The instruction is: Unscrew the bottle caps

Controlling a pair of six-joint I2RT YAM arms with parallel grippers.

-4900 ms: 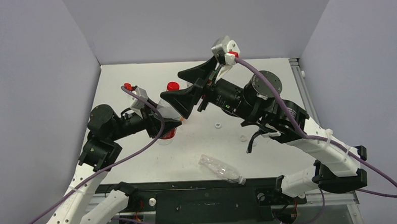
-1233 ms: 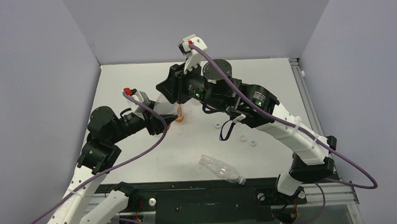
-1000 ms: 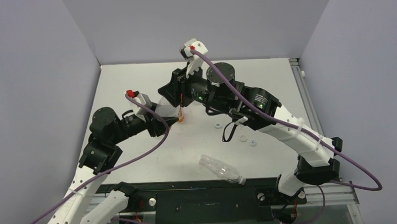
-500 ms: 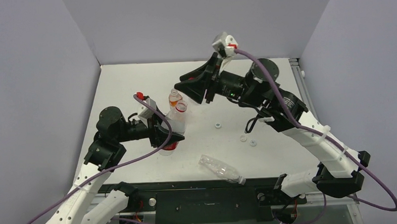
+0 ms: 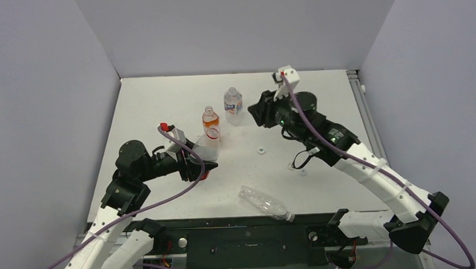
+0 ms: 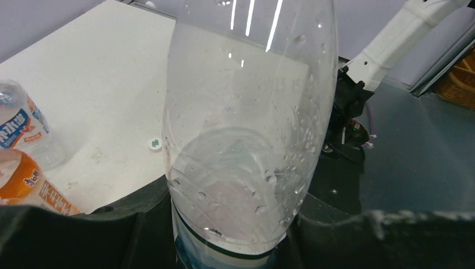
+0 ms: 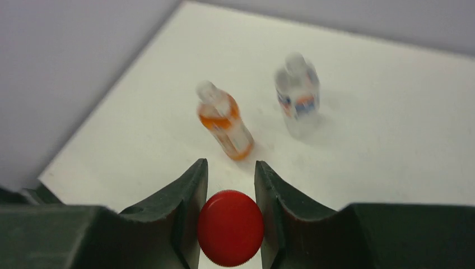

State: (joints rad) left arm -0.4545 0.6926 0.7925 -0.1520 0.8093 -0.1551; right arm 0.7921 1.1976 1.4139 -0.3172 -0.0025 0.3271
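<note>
My right gripper (image 7: 230, 188) is shut on the bright red bottle cap (image 7: 230, 227), which sits between its two dark fingers above the table. From above this gripper (image 5: 254, 112) hangs at the back centre and the cap is hidden. My left gripper (image 5: 199, 167) is shut on the lower body of a clear bottle (image 5: 208, 148), tilted with its uncapped neck up. That bottle (image 6: 246, 140) fills the left wrist view. Three whitish caps (image 5: 261, 150) (image 5: 291, 166) (image 5: 302, 171) lie loose on the table, and one cap (image 6: 155, 144) shows beside the held bottle.
An orange bottle (image 5: 209, 117) and a clear labelled bottle (image 5: 233, 101) stand at the back centre, both uncapped; they also show as the orange bottle (image 7: 224, 126) and labelled bottle (image 7: 297, 89). Another clear bottle (image 5: 264, 203) lies on its side near the front edge.
My right gripper has pulled away to the right with the red cap, off the clear bottle. My left gripper has lowered that bottle a little.
</note>
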